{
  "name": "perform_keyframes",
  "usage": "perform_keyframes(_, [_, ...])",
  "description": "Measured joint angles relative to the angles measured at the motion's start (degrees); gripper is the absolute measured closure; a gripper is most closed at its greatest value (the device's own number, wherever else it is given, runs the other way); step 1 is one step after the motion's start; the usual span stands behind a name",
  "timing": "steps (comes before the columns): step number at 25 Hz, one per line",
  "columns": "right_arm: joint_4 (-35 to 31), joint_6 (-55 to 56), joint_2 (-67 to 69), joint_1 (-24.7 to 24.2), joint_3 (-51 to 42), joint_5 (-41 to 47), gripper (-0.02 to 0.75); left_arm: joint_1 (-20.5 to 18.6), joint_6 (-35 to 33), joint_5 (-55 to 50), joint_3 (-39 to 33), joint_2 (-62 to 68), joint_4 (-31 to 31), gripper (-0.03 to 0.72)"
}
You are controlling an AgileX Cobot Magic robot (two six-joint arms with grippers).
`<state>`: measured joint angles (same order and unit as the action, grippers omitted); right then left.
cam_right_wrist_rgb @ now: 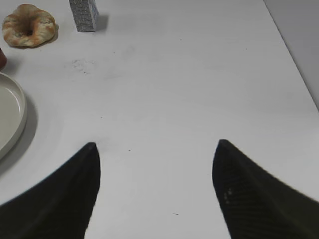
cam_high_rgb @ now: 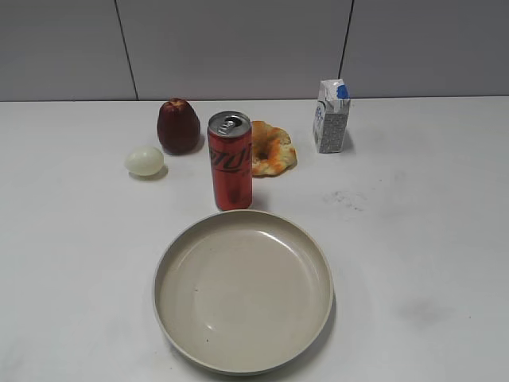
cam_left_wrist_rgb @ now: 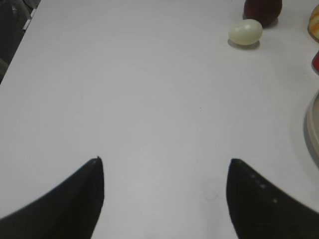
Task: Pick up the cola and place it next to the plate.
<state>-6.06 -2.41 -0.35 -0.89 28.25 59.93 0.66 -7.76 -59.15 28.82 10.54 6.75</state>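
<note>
Both grippers hang spread and empty — left gripper (cam_left_wrist_rgb: 164, 199), right gripper (cam_right_wrist_rgb: 155, 191). Upright, the cola (cam_high_rgb: 231, 161) stands just behind the plate (cam_high_rgb: 171, 318) — roughly midway, neither arm clearly nearer.

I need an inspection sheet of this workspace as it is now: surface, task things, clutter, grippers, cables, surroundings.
Surface: white table, faint grey smudges right of centre.
Job's things: cola upright, just behind the plate; whether they touch cannot be told. Plate holds nothing.
Clutter: egg and dark red apple left of the cola, bagel behind it, carton at the right rear.
Grippers: left gripper open over bare table; right gripper open over bare table; both hold nothing.
Cables: nothing seen.
Surroundings: grey panelled wall behind the table.
</note>
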Motion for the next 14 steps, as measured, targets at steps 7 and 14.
perform_keyframes(7, [0.0, 0.0, 0.0, 0.0, 0.0, 0.0, 0.204, 0.0, 0.0, 0.0, -0.06, -4.52, -0.1, 0.153])
perform_keyframes(14, [-0.05, 0.0, 0.0, 0.0, 0.0, 0.0, 0.204, 0.0, 0.0, -0.08, -0.07, -10.83, -0.18, 0.157])
